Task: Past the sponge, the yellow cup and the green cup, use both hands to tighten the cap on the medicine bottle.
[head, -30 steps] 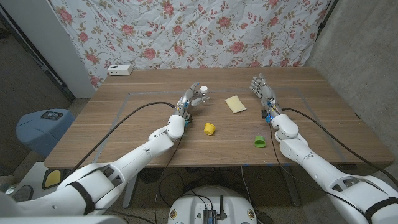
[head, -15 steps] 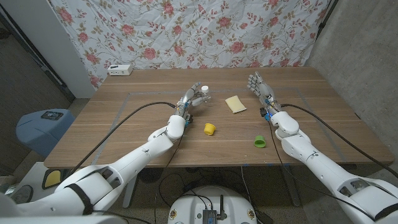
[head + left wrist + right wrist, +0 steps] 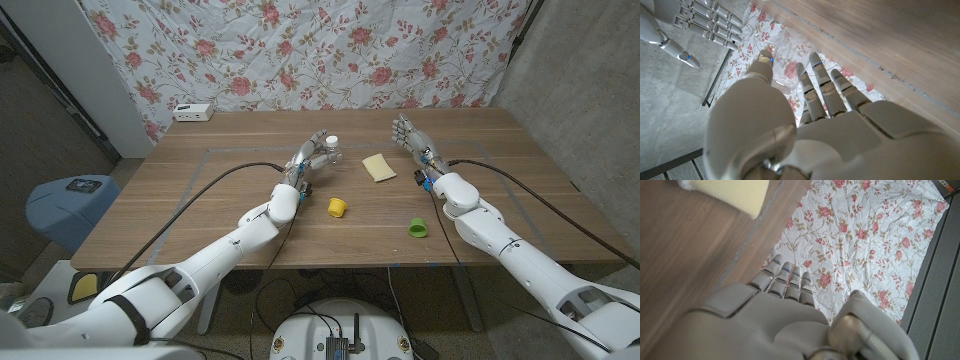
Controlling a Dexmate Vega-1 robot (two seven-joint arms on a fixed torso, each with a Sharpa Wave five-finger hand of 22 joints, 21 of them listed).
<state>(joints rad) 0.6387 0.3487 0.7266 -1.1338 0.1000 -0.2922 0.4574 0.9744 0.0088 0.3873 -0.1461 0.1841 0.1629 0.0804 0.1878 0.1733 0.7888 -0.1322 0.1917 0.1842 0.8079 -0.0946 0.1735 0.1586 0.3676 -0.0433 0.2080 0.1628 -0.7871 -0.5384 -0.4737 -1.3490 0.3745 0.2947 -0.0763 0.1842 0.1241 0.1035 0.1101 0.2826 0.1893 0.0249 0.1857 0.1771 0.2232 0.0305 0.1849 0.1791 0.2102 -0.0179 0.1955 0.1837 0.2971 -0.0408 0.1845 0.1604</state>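
Medicine bottle [image 3: 328,152] held up off the wooden table [image 3: 200,200] at about 12 o'clock of the scene, clear body, white cap [image 3: 331,141] on top. Left hand [image 3: 313,158] wrapped around the body of it; through the left wrist view, thumb on one side and fingers [image 3: 821,80] on the other, clear plastic between them. Right hand [image 3: 410,136] raised at about 2 o'clock from the bottle, fingers apart and straight, nothing held, well apart from the cap. Sponge [image 3: 379,167] flat on the table between the two hands, near the right one. Yellow cup [image 3: 337,207] at 6 o'clock from the bottle, green cup [image 3: 418,227] at about 5 o'clock, both nearer to the robot.

Step in hand, as judged: bottle secured by one hand, the other hand on approach to the cap, no contact yet. Next move probably calls for crossing above the sponge, closing fingertips around the cap, then turning while the left grip stays firm. Small cap, so careful aim needed.
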